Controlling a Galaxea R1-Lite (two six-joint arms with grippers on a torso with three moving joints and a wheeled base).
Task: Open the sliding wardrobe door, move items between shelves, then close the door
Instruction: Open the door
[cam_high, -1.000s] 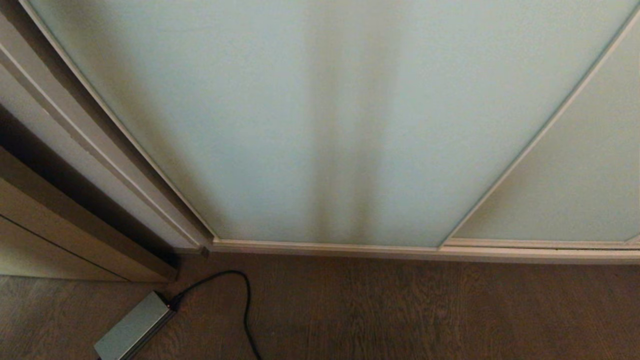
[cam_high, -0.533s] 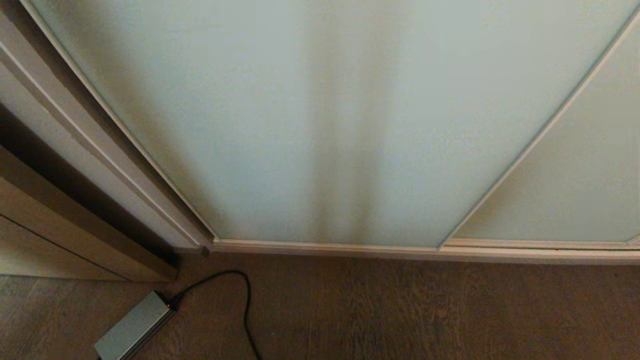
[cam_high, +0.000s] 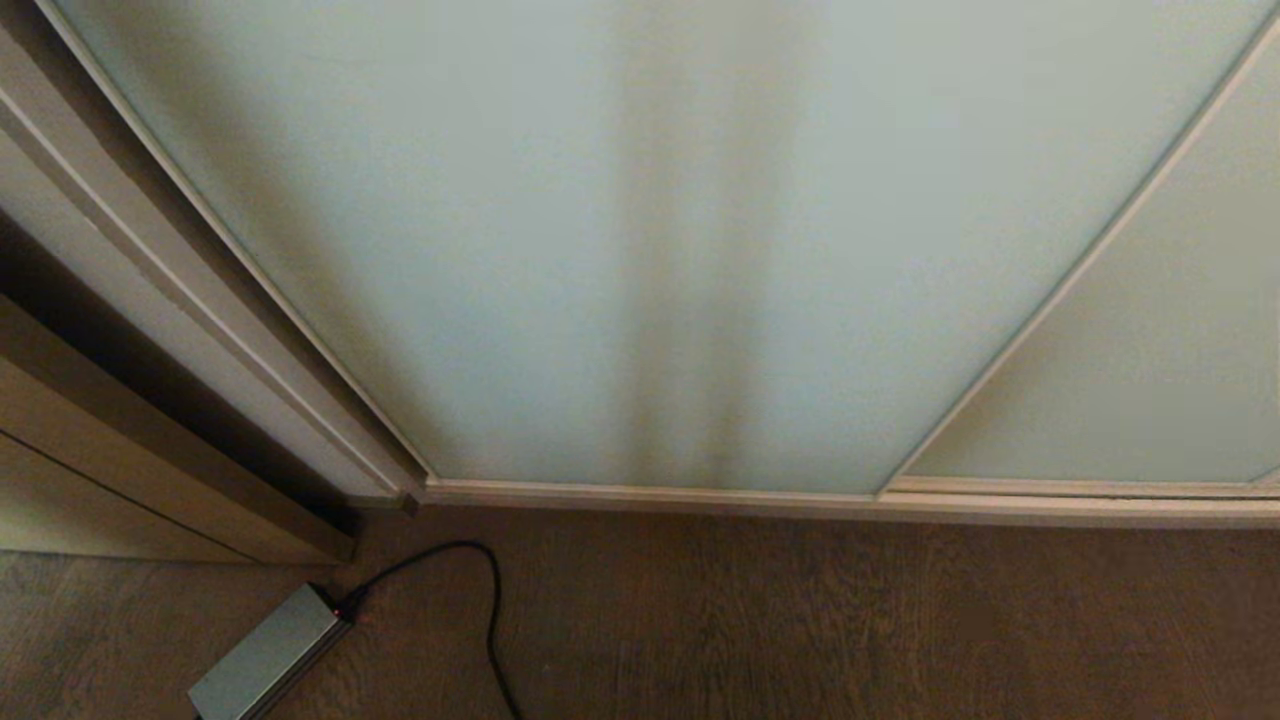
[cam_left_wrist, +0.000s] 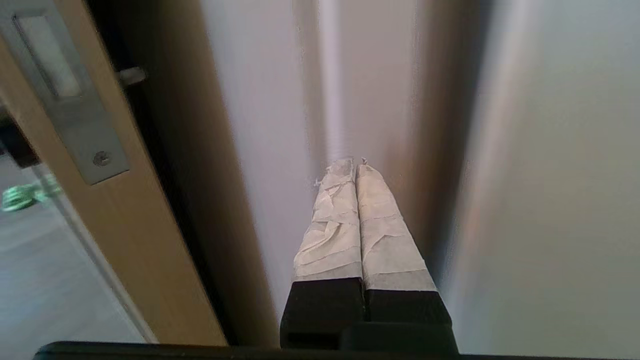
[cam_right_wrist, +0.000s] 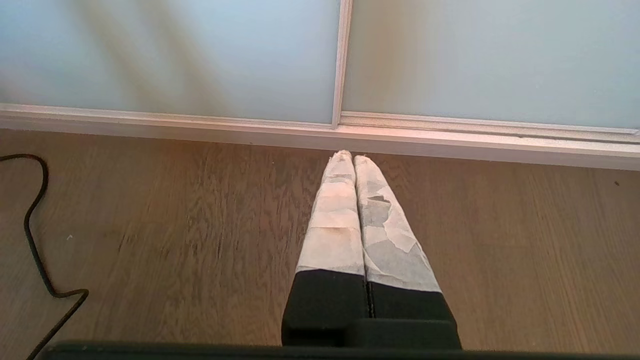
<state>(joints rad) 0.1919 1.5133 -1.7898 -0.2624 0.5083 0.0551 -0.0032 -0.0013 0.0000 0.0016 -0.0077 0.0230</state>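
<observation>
Dark wood-grain floor (cam_high: 800, 620) is filling the lower band of the head view, meeting a cream floor track (cam_high: 800, 500) that is running across the frame. Above it, the sliding wardrobe door (cam_high: 640, 250) is standing fully across its opening, its frosted mint glass showing only soft vertical shadows; nothing behind it is making itself out. A second like panel (cam_high: 1150, 350) is overlapping at the right, cut off by the frame edge. At lower left a grey power brick (cam_high: 265, 660) is lying on the floor with its black cable (cam_high: 490, 600) curling away out of the picture. Neither arm is showing here. The shelves and items are sitting out of sight in every view.

In the left wrist view, the left claw (cam_left_wrist: 354, 162) is pointing at a pale vertical frame strip (cam_left_wrist: 330, 100), its taped fingers (cam_left_wrist: 335, 225) pressed together and gripping nothing. Whether the tips are touching the strip is not clear; the surface is smeared. A wooden door edge (cam_left_wrist: 135, 210) with a metal latch plate (cam_left_wrist: 70, 100) is standing to one side, partly cut off.

In the right wrist view, the right claw (cam_right_wrist: 353, 156) is hanging over the floor near the track, fingers closed tight and empty. The two panels' meeting edge (cam_right_wrist: 341, 60) is lying just beyond the tips, and a loop of the cable is running off the frame.
</observation>
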